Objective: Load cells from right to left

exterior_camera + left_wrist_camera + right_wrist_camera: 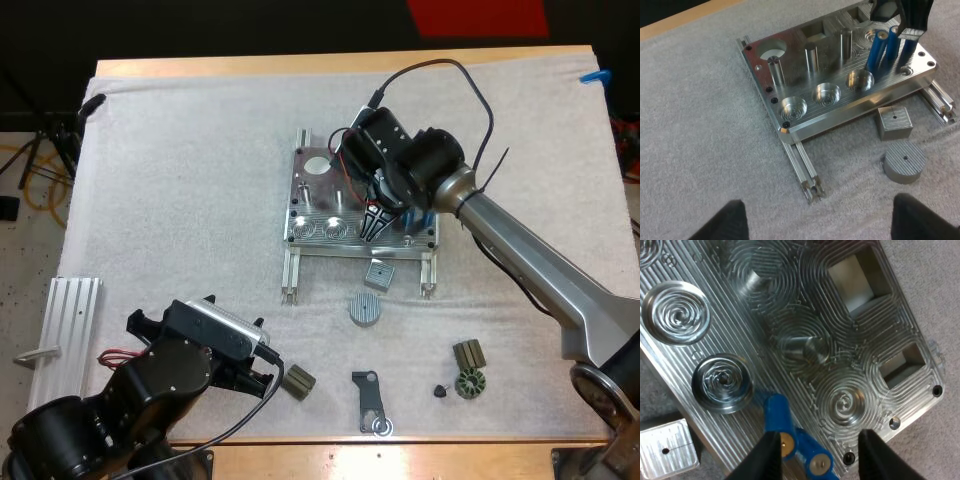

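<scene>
Hovering over the fixture (pixel 305 200) with right jaws partly open, straddling the upright blue cells (pixel 875 52) at its right front corner. Probably light, rigid and slick-sided: best pinched high across the barrel and kept plumb. Waiting near the bench's (pixel 480 450) front edge, left jaws spread, holding nothing.

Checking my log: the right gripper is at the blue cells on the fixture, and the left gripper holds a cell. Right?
No: the left gripper is open and empty, as the left wrist view shows. The right gripper is at the blue cells on the fixture.
</scene>
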Robot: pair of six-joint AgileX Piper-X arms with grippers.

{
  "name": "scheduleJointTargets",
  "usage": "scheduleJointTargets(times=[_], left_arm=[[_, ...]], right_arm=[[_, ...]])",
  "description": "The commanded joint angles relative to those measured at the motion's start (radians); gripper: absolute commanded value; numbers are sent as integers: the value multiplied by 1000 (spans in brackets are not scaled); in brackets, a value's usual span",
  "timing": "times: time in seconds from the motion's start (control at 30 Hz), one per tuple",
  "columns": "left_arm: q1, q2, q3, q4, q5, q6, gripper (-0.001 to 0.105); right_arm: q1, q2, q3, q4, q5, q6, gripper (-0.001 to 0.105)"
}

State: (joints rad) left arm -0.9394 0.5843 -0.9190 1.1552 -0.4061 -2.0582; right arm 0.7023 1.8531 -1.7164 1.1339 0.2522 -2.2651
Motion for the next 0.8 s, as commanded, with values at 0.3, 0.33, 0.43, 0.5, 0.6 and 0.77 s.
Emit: scheduleJointTargets(times=[0.3,0.33,0.43,0.5,0.6,0.77], left_arm=[[0,0,2,-8,-1,-2,60],[0,0,2,-8,-1,-2,60],[0,0,2,-8,-1,-2,60],[0,0,2,-8,-1,-2,60],[0,0,2,-8,-1,-2,60],[0,0,2,-8,-1,-2,60]], right_arm=[[-1,51,-3,1,22,1,36],[-1,52,-3,1,22,1,36],[-1,58,-3,1,29,1,36],[-1,61,-3,-3,38,1,36],[-1,66,-3,-6,46,1,36],[-1,83,-2,-6,66,1,36]])
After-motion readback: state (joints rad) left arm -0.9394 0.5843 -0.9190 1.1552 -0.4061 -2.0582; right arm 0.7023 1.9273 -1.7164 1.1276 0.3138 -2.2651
